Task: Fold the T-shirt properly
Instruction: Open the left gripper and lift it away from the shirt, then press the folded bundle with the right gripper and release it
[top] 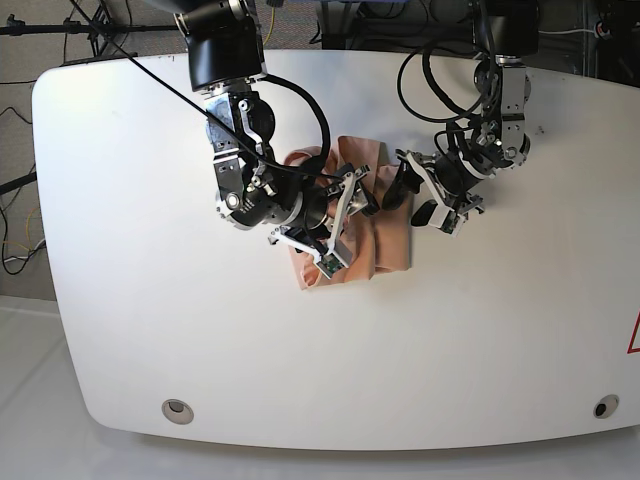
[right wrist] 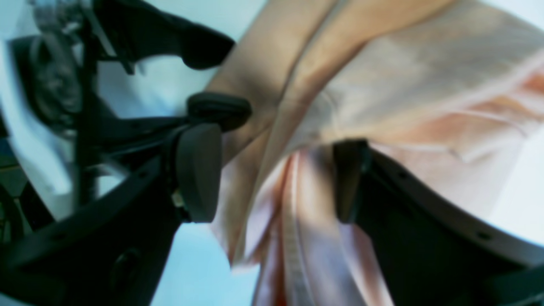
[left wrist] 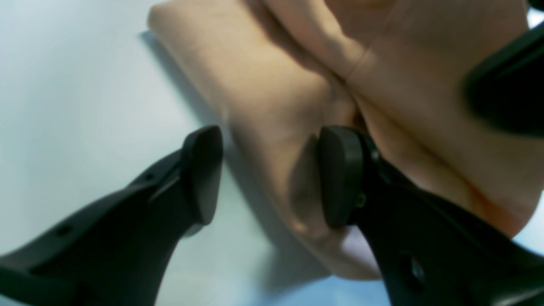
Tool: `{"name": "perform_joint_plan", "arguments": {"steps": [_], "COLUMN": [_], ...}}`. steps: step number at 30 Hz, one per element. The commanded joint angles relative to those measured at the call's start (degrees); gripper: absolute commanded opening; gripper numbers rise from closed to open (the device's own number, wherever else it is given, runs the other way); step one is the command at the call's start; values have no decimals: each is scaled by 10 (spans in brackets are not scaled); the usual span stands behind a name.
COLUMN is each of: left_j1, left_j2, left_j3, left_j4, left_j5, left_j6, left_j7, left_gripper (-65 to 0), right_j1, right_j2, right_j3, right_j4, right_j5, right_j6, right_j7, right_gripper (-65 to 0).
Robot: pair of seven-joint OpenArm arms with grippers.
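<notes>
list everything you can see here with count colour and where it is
T-shirt: one, salmon pink, bunched and partly folded at the middle of the table, between the two arms
table: one, white, fills the base view
round fittings: two, grey, at the table's near corners
cables: several, black, off the table's far and side edges
left gripper: one, black, jaws apart over a folded edge of the shirt
right gripper: one, black, jaws apart with shirt fabric between them

Robotics lab: large white rounded-corner tabletop (top: 150, 330), black cables (top: 20, 100) trailing off edges, black stand legs (top: 90, 25) behind.
</notes>
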Motion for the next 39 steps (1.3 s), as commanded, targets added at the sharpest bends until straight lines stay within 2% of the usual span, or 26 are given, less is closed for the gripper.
{"name": "perform_joint_plan", "arguments": {"steps": [1,6,19,23,34,39], "left_j1": [-6,-3,-30,-30,-19,-15], "left_j2": [-3,-4,-16,-20,-35,-35], "left_j3": [-1,-26,-151,-164,-176,-176], "left_j4": [31,59,66,66,66,67], "left_j5": [-9,-9,-7,-7,-8,-8], "left_j6": [0,0,-2,-2,-3,-3], "left_j7": [-13,-12,56,56,56,56], "left_gripper": [-320,-320,-320,-320,-320,-320], "right_j1": [13,15,12,13,12,12], "right_j2": [-12,-16,-30,-36,-47,-47], "right_j3": [0,0,-1,-8,-84,-87], "right_j4": [23,25,25,24,23,23], "right_j5": [7,7,7,7,3,5], "right_j6": [3,3,2,2,0,0], "right_j7": [-4,-10,-10,-10,-8,-8], "right_gripper": [-283,-286,-287,-286,-288,-288]}}
